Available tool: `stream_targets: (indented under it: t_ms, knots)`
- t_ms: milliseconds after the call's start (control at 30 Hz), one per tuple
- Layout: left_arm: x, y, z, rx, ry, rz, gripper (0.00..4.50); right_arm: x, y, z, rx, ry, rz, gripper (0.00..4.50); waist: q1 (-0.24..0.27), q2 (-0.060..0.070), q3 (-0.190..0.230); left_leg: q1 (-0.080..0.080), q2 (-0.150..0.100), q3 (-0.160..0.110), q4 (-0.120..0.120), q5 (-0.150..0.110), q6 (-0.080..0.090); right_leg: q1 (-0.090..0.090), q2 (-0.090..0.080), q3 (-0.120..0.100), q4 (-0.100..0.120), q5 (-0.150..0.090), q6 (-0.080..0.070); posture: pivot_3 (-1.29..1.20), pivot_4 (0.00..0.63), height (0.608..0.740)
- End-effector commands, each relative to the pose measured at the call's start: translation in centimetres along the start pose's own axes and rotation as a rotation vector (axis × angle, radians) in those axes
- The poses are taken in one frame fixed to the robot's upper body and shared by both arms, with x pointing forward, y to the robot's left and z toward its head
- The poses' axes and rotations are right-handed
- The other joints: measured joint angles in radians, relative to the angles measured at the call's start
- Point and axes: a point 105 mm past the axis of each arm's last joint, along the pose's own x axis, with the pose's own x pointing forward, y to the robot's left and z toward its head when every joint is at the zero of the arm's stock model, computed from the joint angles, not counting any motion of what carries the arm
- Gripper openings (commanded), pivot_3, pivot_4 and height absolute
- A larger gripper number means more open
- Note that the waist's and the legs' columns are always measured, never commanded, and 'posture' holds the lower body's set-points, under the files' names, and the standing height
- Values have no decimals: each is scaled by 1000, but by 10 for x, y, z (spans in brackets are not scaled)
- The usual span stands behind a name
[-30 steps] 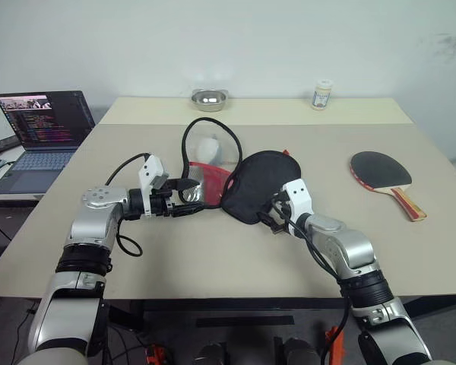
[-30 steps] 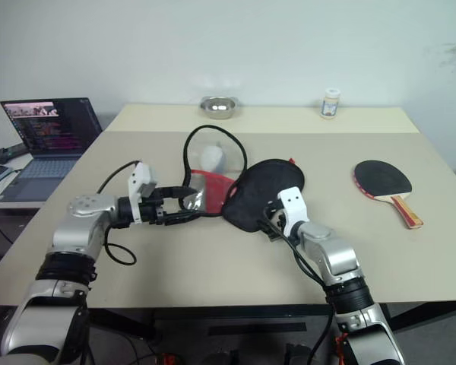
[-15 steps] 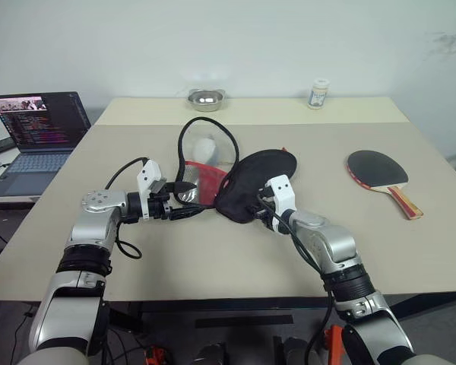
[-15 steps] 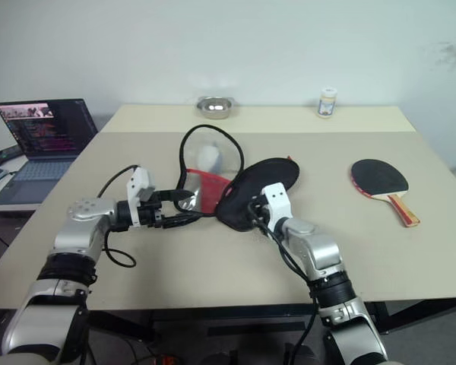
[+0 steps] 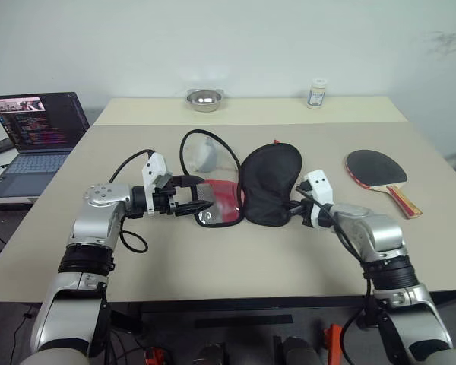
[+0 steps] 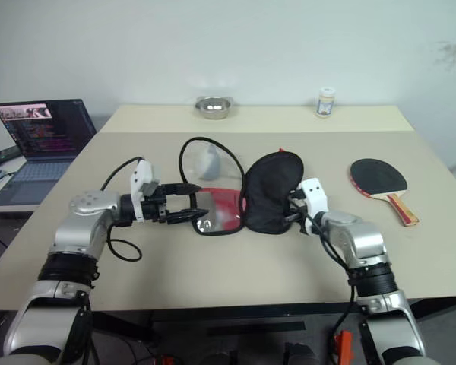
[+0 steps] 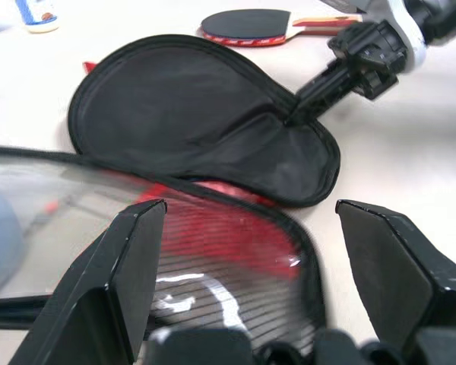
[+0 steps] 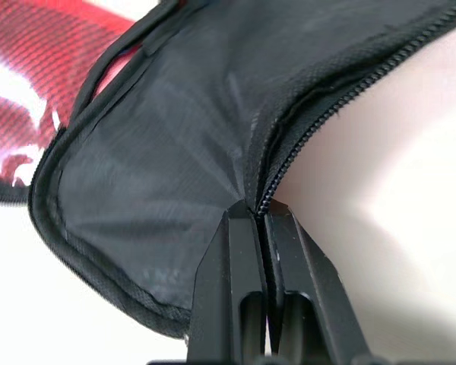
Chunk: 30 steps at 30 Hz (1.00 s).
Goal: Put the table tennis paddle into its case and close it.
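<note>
in the left eye view the left gripper (image 5: 201, 206) has its fingers spread wide around the narrow end of the red half of the case (image 5: 243, 190), which lies opened flat in the middle of the table (image 5: 213, 258). the right gripper (image 5: 294, 213) is pinched tight on the zipper edge of the black half. the table tennis paddle (image 5: 384, 176) lies well apart, to the right, near the right edge of the table, with bare table between it and the case. in the left wrist view the two fingers (image 7: 121, 281) stand far apart, with the red mesh panel between them; i cannot tell if they touch it. beyond it, the other gripper bites the rim of the black half. in the right wrist view the fingers (image 8: 235, 281) are closed together on the zipper rim of the black fabric.
</note>
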Motion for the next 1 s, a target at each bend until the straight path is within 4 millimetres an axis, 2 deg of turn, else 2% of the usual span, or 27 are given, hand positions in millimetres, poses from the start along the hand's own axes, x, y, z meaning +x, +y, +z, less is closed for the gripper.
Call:
stream_targets:
  t_ms: [33,300,567,667,833,1000]
  knots:
    - [2,1,17,43,-37,-4,3901,-10,-14,17,-44,-10,5,24,0,0,0,0,0,0,0,0,0,0,0,0,0,0,0,0,150,740]
    - [6,-1,21,49,-39,-7,3901,-11,-31,26,-95,32,8,24,-1,0,0,0,0,0,0,0,0,0,0,0,0,0,0,0,150,740]
    - [6,-1,22,51,-35,-2,3901,-8,-39,33,-103,25,4,24,-1,0,0,0,0,1,0,0,0,0,0,0,0,0,0,0,150,740]
    - [6,-2,21,51,-32,-2,3901,-8,-43,37,-101,15,-10,622,-1,0,0,0,1,1,0,0,0,0,0,0,-1,0,0,0,150,740]
    - [7,-3,21,50,-34,-2,3901,-14,-51,48,-125,-8,-40,2333,-1,0,0,0,1,1,0,0,0,0,0,0,0,0,0,0,150,740]
    - [11,-4,21,41,-49,-10,3901,-29,-66,60,-168,-52,-103,4101,0,0,0,-1,0,1,0,0,0,0,0,0,-1,0,0,0,150,740]
